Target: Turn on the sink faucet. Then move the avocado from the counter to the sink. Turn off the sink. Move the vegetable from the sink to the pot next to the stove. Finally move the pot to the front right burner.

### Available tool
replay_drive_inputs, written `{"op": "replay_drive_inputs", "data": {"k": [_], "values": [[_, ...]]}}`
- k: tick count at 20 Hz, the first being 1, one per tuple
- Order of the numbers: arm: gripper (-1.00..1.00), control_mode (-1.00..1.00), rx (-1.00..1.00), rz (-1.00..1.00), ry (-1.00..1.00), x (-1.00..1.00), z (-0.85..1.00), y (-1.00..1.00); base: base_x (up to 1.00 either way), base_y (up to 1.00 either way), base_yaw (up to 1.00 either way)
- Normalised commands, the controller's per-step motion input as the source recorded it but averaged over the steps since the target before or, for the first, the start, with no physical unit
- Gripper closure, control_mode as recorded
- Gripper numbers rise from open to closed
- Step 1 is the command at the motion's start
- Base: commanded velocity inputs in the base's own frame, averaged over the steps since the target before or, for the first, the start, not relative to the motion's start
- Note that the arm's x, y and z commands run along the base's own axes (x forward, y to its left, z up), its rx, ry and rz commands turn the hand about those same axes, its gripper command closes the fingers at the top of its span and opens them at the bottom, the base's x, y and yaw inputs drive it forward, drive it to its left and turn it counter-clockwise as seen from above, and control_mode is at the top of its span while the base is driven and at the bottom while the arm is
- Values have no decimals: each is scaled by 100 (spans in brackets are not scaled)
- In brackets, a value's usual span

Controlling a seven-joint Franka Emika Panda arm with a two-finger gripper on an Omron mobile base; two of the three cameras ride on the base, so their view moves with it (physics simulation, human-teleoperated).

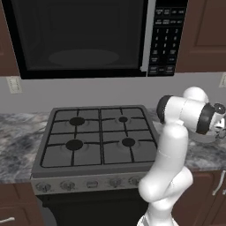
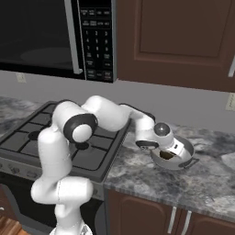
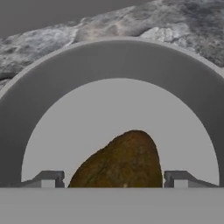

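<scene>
Left base view: our arm bends over to the right of the stove [image 1: 99, 137]; all burners bare, so pot move isn't done yet.

Right base view: gripper [image 2: 166, 155] sits over the pot [image 2: 182, 148] on the counter [image 2: 137, 172], next to the stove.

Hand view: avocado [image 3: 120, 164] lies inside the pot, fingers [image 3: 48, 178] spread wide on both sides, not holding it. We think only the pot-to-front-right-burner step is left.
</scene>
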Motion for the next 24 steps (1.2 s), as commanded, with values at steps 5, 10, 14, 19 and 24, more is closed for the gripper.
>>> {"op": "replay_drive_inputs", "data": {"k": [5,10,14,19,24], "values": [[-100,-100,0,1,0,2,13,0,0,0,0],[-100,-100,0,0,-1,0,55,24,0,0,0],[-100,-100,-2,0,-2,0,73,41,0,0,0],[-100,-100,-4,0,0,0,85,32,0,0,0],[-100,-100,-6,2,4,-4,61,31,0,0,0]]}}
